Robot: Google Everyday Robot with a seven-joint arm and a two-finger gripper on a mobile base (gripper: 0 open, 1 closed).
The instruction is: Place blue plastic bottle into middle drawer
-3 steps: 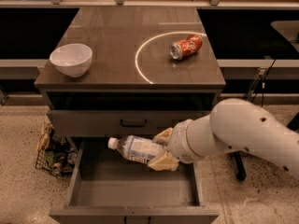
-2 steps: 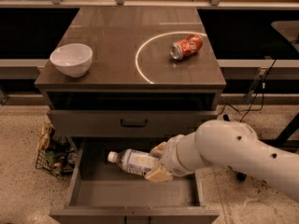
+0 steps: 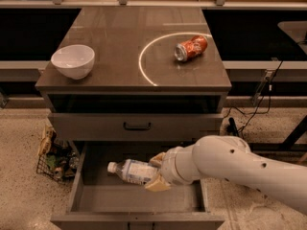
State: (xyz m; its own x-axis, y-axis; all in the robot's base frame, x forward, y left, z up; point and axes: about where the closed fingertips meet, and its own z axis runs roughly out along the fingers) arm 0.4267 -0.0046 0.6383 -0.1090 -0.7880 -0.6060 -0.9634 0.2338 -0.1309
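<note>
Status: approx. two-thirds done. The bottle (image 3: 132,171) lies horizontal, cap to the left, over the open middle drawer (image 3: 139,201), below the front edge of the worktop (image 3: 115,37). The gripper (image 3: 156,172) is at its right end, fingers pinching the bottle. Contact w/ drawer floor unclear, prob. just above it. Outstanding: lower, release, withdraw. The can (image 3: 191,48) nr right edge and the bowl (image 3: 73,60) nr left edge: not involved.

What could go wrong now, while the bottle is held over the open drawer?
1. The end effector, over the open middle drawer, holds the blue plastic bottle lying sideways. Once released, it may roll across the drawer floor.
2. The arm crosses over one side wall of the drawer, so lowering further could press it against that wall.
</note>
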